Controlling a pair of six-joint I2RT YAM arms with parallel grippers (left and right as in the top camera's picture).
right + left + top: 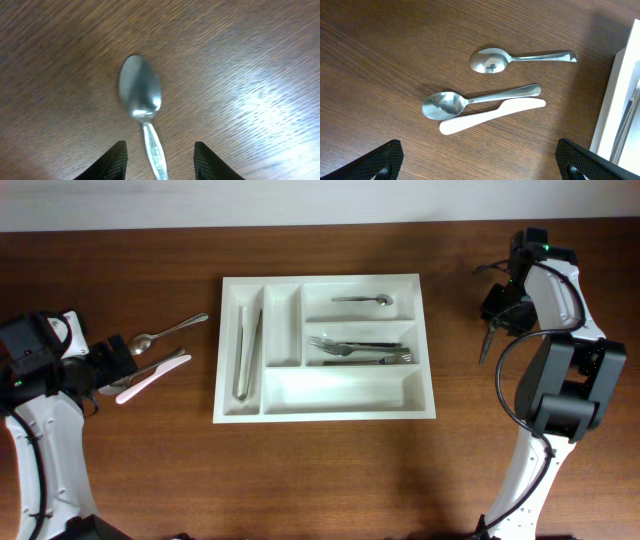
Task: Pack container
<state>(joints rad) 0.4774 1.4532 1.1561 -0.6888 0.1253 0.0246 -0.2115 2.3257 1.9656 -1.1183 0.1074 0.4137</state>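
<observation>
Right of the tray (340, 392), which is sitting flat on the worktop (150, 480), the right hand (159, 159) is standing released around a spoon (140, 92) handle. It is thin, stiff, slippery steel, best pinched mid-handle. Left of the tray, the left hand (485, 162) is hovering released over loose cutlery (485, 100)

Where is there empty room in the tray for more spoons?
In the tray, the long bottom slot below the forks is bare, and so is the narrow slot between tongs and forks. It is crowded around the forks.

Jaws gape wide on left arm (42, 430), stand parted on right arm (562, 292).
</observation>
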